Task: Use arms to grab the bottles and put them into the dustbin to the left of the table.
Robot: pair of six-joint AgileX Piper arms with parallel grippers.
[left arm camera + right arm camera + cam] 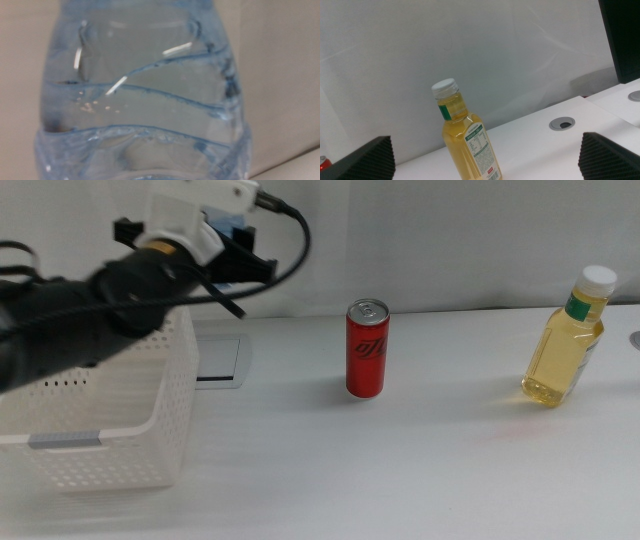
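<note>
Bottles are split between the desk [420, 470] and the air. Left end effector [235, 252] hangs at about ten o'clock in the middle view, above the white perforated dustbin [100, 420], clamped on the clear water bottle [145, 100]. In that view only a blue glimpse of the bottle shows among the dark jaws and cable; the left wrist view is filled by its ribbed body, blurred, cap cut off.

Near centre a red soda can [367, 348] stands upright on the desk. At three o'clock the yellow-liquid bottle [566, 340] stands upright with white cap and green neck band, well apart from the can. A flat grey-rimmed panel [220, 362] lies just beside the dustbin's far side.

Right end effector [485, 175] is out of the middle view; its wrist view shows wide-open jaws holding nothing, the yellow bottle between them but farther off. A round grey grommet [562, 123] sits in the desk beyond, with a dark screen edge [620, 40] cut off.
</note>
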